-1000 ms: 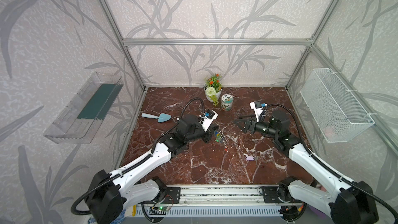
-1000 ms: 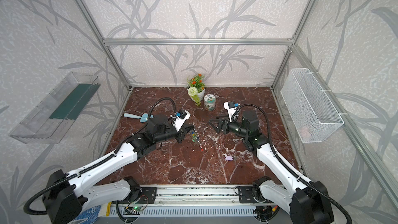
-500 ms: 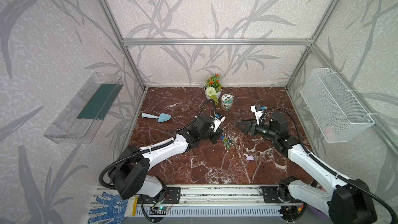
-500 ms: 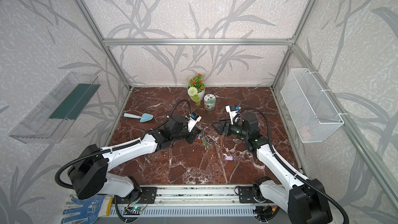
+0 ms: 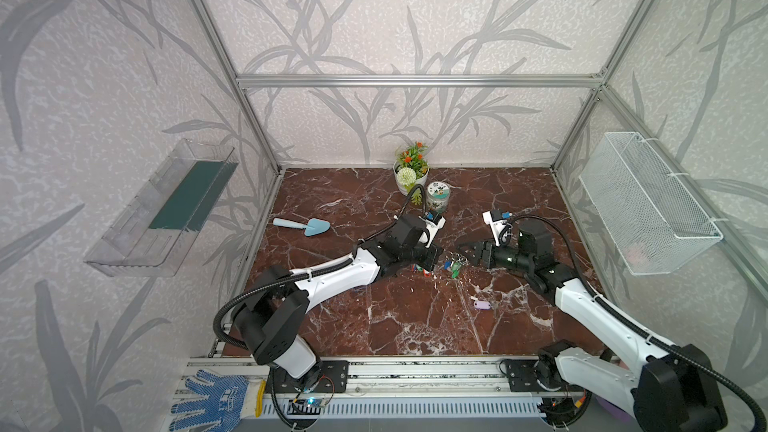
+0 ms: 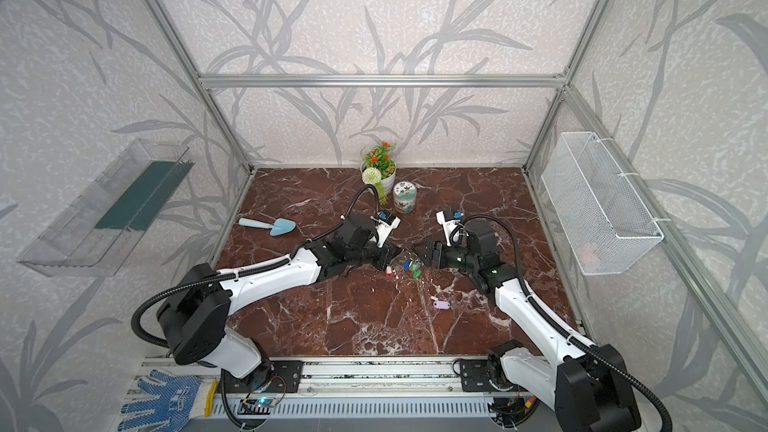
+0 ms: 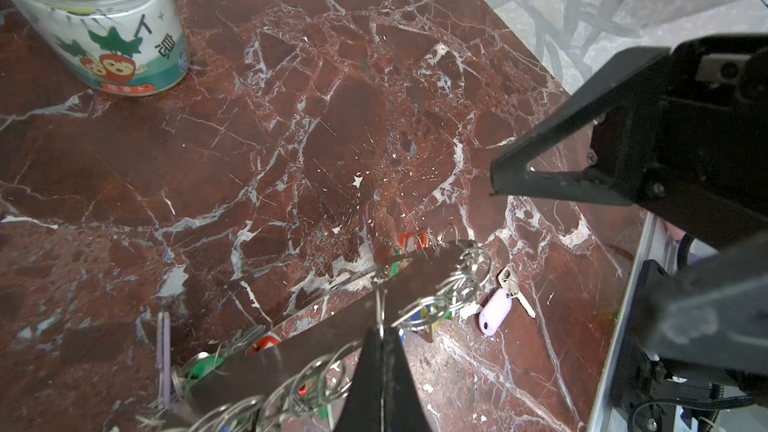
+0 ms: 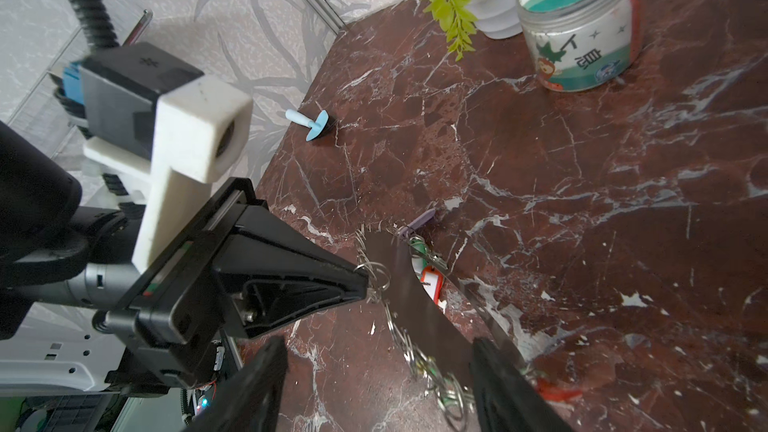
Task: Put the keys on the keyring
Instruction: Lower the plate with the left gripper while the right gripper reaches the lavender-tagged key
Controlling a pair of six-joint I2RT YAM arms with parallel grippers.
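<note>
Pinching the large silvery metal keyring (image 7: pixel 432 270), which is strung with small keys and coloured plastic tags: left gripper (image 7: pixel 380 323), black fingers pressed together on the loop's edge. Loop sits mid-floor in both top views (image 5: pixel 453 265). Cannot tell whether its tags touch the red-brown marble floor (image 5: pixel 415 326).

Right gripper (image 8: pixel 382 384) faces it from the opposite side, fingers (image 8: pixel 503 384) spread, the loop's band running between them. Contact with either finger unclear.

Small silvery metal key with pale lilac oblong plastic tag (image 5: pixel 482 305) lies flat on the marble. It is loose, near the loop but apart from it, on the side toward the front rail.

Cartoon-printed round tin (image 5: pixel 437 197) and light blue plastic trowel (image 5: pixel 302 226) lie farther back, well apart from the loop.
</note>
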